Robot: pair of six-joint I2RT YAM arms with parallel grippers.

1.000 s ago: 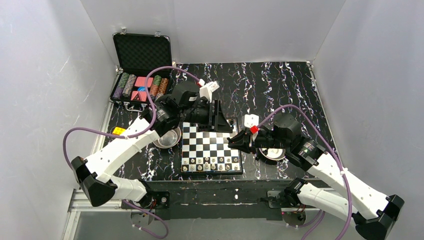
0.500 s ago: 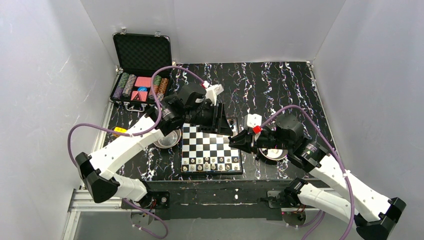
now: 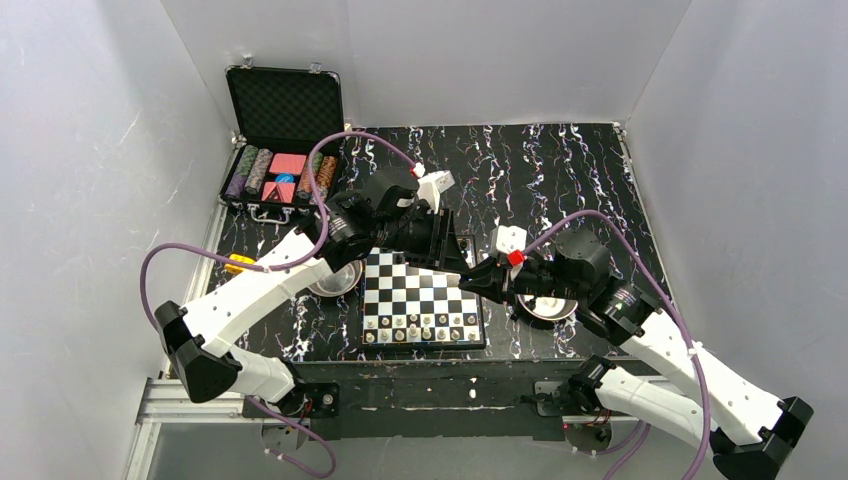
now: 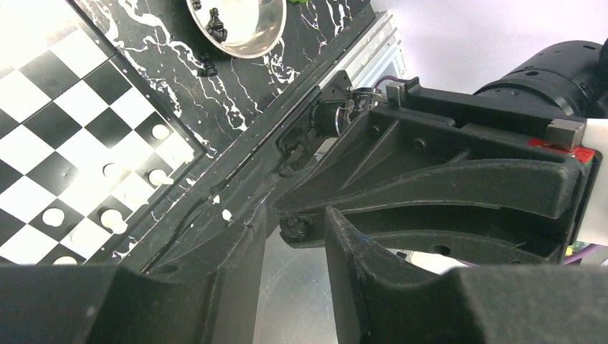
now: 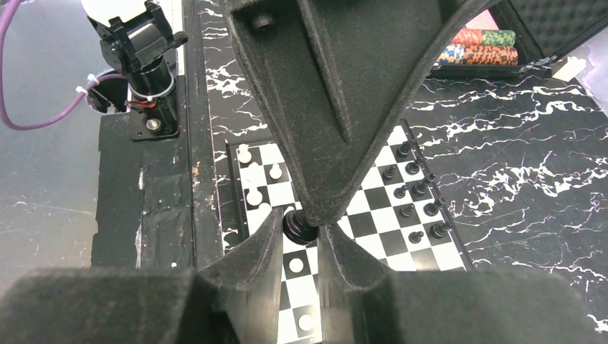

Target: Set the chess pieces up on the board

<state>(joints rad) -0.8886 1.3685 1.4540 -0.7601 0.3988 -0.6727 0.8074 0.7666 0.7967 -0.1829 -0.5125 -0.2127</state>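
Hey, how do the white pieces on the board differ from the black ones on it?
Colour: the white pieces are pale and the black pieces are dark. Place: the white pieces stand along the near edge of the board, while the black pieces line its far edge, toward the chip case. Both are tiny upright figurines standing on squares.

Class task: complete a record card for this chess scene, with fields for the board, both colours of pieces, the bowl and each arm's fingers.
Board: small black-and-white checked chessboard, flat on the black marbled table
White pieces: pale silvery chess pieces standing on the near rows
Black pieces: black chess pieces standing on the far side
Bowl: round steel bowl holding spare black pieces
Right gripper: fingers clamping a single black chess piece above the board
Left gripper: fingers open near that same piece; not gripping it
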